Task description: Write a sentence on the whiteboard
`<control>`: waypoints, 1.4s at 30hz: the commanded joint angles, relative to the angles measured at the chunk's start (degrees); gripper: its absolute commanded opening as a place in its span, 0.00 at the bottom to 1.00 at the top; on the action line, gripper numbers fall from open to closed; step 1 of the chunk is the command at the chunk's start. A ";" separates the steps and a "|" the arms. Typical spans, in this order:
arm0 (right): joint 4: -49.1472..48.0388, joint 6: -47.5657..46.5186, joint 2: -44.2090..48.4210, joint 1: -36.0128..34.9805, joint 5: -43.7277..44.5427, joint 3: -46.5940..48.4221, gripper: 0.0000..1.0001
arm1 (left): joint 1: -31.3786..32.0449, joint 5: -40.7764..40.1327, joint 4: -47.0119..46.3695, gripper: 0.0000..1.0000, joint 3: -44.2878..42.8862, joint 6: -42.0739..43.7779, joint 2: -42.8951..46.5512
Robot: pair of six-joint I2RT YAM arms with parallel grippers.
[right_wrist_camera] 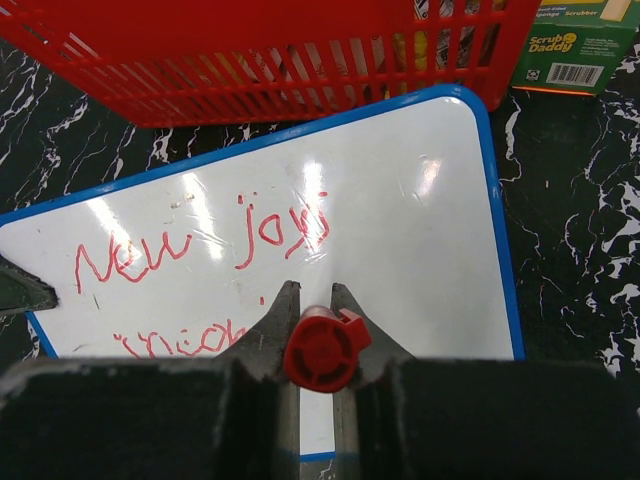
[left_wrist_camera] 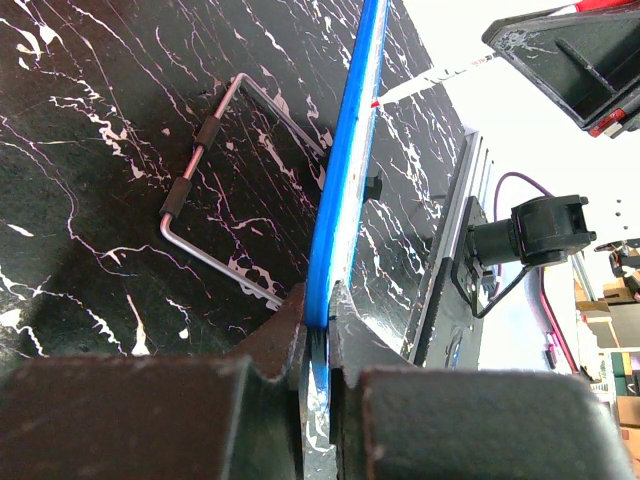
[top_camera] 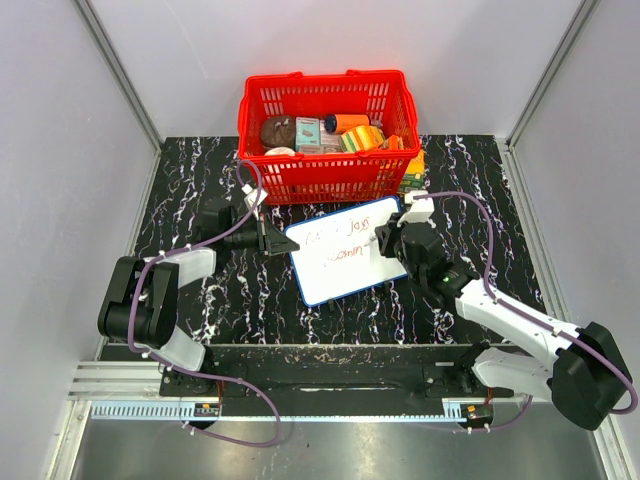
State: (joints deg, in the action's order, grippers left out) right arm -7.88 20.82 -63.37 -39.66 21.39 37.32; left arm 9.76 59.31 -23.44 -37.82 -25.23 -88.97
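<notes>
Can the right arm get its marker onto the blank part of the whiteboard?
Probably yes: the right claw, shut on the red marker, hangs over the blue-rimmed white whiteboard, nothing lies on the blank part, and the left claw only pinches its edge.

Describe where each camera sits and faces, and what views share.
Top external: above and behind both arms, which show whole, looking down at whiteboard and red basket.
Left wrist: low, sighting along the whiteboard's blue edge clamped in the left end effector.
Right wrist: looking down over the right end effector, which holds a red marker, at the sentence.
Shared: all see the whiteboard.
</notes>
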 commanded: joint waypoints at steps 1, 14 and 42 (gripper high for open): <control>-0.82 0.45 0.62 0.46 -1.70 0.91 0.00 | 0.52 -6.93 0.06 0.00 0.38 6.69 0.11; 1.64 0.80 2.73 0.46 -1.96 -1.72 0.00 | 0.52 -6.84 0.06 0.00 0.38 6.69 0.02; -0.64 -1.48 0.36 0.81 3.14 3.02 0.00 | 0.52 -6.93 0.06 0.00 0.47 6.69 0.11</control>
State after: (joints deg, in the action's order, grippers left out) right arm -6.15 20.36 -62.67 -39.57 22.04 37.34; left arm 9.76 59.33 -23.51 -37.82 -25.23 -88.97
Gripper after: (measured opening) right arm 0.154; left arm 0.080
